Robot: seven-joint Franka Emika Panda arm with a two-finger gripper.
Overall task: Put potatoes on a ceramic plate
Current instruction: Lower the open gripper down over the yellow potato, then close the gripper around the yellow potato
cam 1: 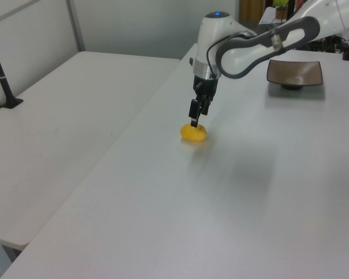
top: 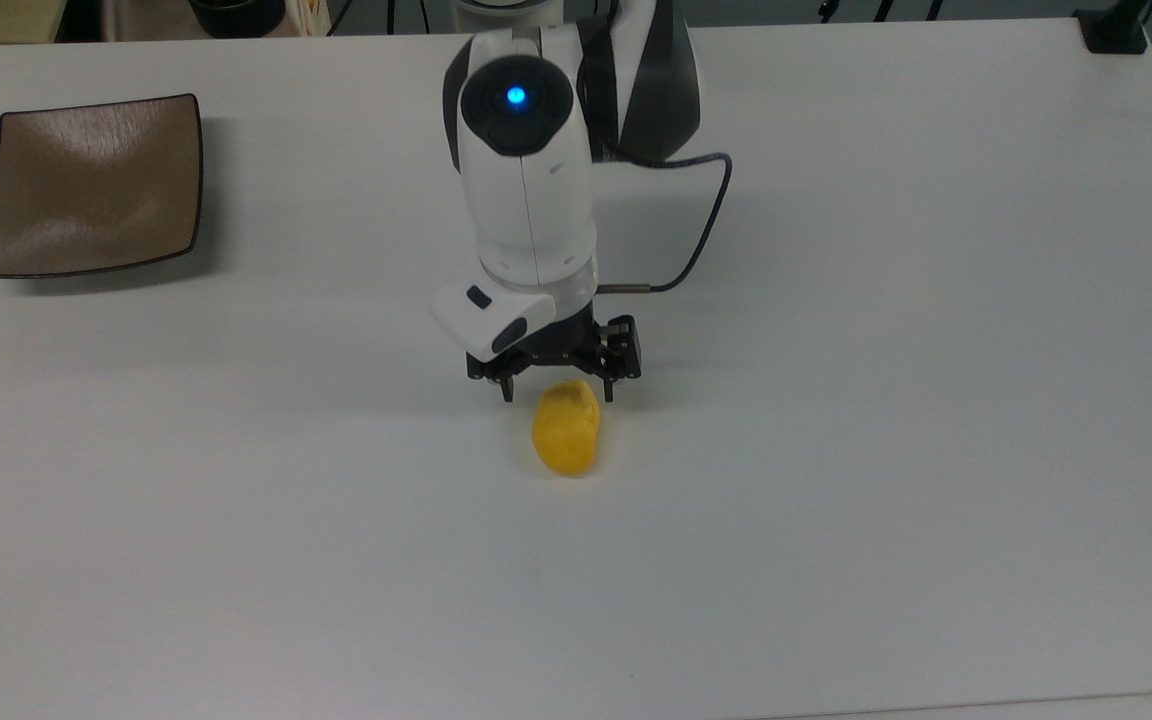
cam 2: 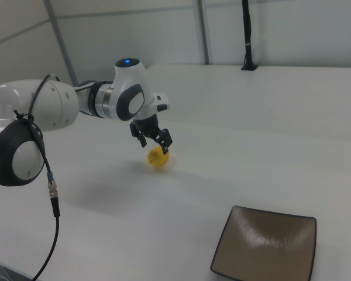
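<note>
— Firstly, item one?
— Potatoes (top: 566,431): single bright yellow oval lump, dimpled, lying flat on white table (top: 836,500), near centre. Seen also in left view (cam 1: 193,133) and right view (cam 2: 158,158).

— Next, relative to the potatoes?
— Gripper (top: 557,393): black, two fingers spread apart, pointing down, straddling the lump's far end in the top view; one fingertip either side, nothing pinched. Contact with the lump: cannot tell. In left view (cam 1: 194,120) directly above the lump; in right view (cam 2: 157,145) just over it.

— Plate?
— Ceramic plate (top: 93,184): square, glossy brown, thin dark rim, upturned corners. Well apart from the potatoes, toward the top view's upper left. Bare, nothing lying in it. Left view (cam 1: 294,73): far behind the potatoes, toward the left view's right. Right view (cam 2: 266,248): nearer the camera than the potatoes, toward the right view's lower right.

— Anything standing in the way?
— Nothing between potatoes and plate but bare tabletop. Arm (top: 526,190): white, blue light on top, reaching from the far table edge to above the potatoes. Black cable (top: 701,240) looping beside the arm, on the top view's right of it.

— Surroundings?
— Second white table (cam 1: 64,116) on the left view's left of the potatoes. Black post (cam 2: 246,35) upright well behind the potatoes in the right view.

— Writing, labels?
— None legible.
</note>
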